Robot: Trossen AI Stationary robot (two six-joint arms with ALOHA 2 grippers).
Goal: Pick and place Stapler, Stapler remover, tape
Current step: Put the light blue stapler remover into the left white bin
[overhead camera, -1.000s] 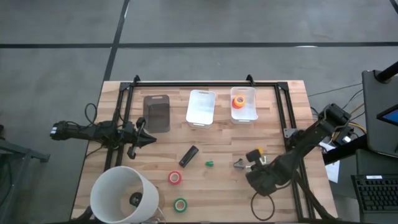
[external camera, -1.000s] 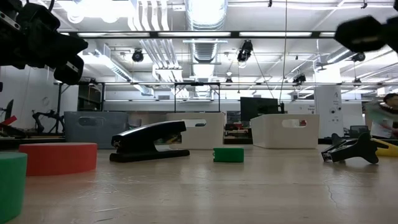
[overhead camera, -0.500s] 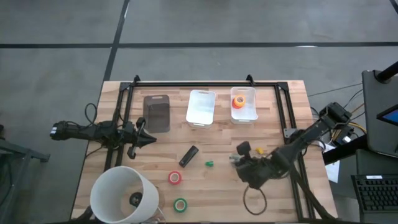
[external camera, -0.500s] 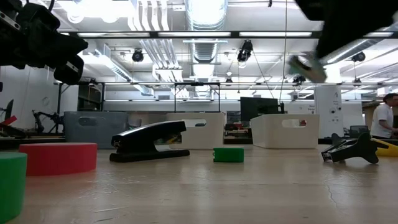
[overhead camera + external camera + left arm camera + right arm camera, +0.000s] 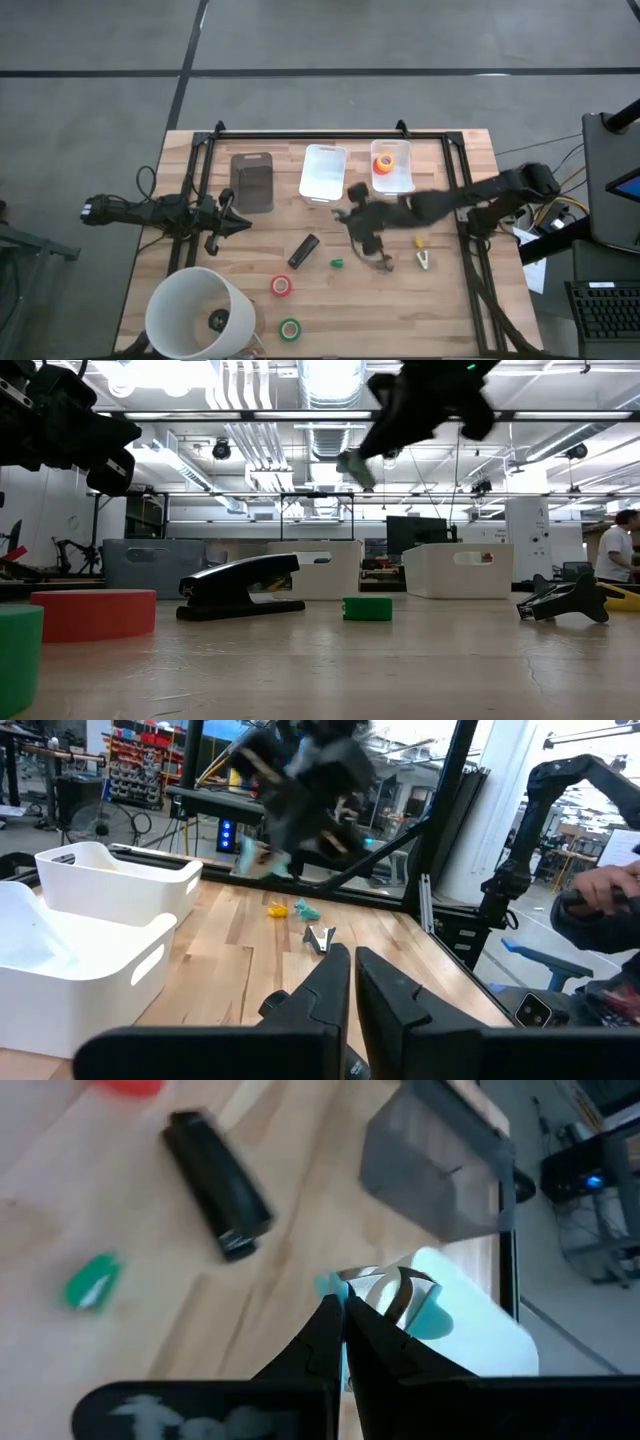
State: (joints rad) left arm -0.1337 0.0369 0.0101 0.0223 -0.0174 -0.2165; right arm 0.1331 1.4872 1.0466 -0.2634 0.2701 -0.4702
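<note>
The black stapler (image 5: 303,250) lies flat at mid-table, a tiny green piece (image 5: 337,263) beside it. A red tape roll (image 5: 282,286) and a green one (image 5: 290,328) lie nearer the near edge. An orange roll (image 5: 384,163) sits in the far right white bin (image 5: 400,185). My right gripper (image 5: 358,222) hovers above mid-table, right of the stapler, shut on a teal staple remover (image 5: 385,1295). Other removers, dark (image 5: 383,262) and yellow (image 5: 424,260), lie on the wood. My left gripper (image 5: 240,224) waits shut at the table's left. My right gripper pinches the teal staple remover between its two fingertips, by the end nearest them (image 5: 350,1292). Its metal claws (image 5: 400,1290) stick out beyond the fingers. The arm reaches in from the table's right. The remover is lifted clear, high above the wood (image 5: 352,465).
A grey bin (image 5: 252,182) and a white bin (image 5: 323,172) stand along the far side, inside a black frame (image 5: 330,133). A white round container (image 5: 200,310) sits at the near left corner. A person (image 5: 615,550) stands in the room beyond.
My right gripper has swung from the near right part of the table, by the loose removers, toward the left and the far edge. It has risen well above the wood, carrying the teal staple remover.
</note>
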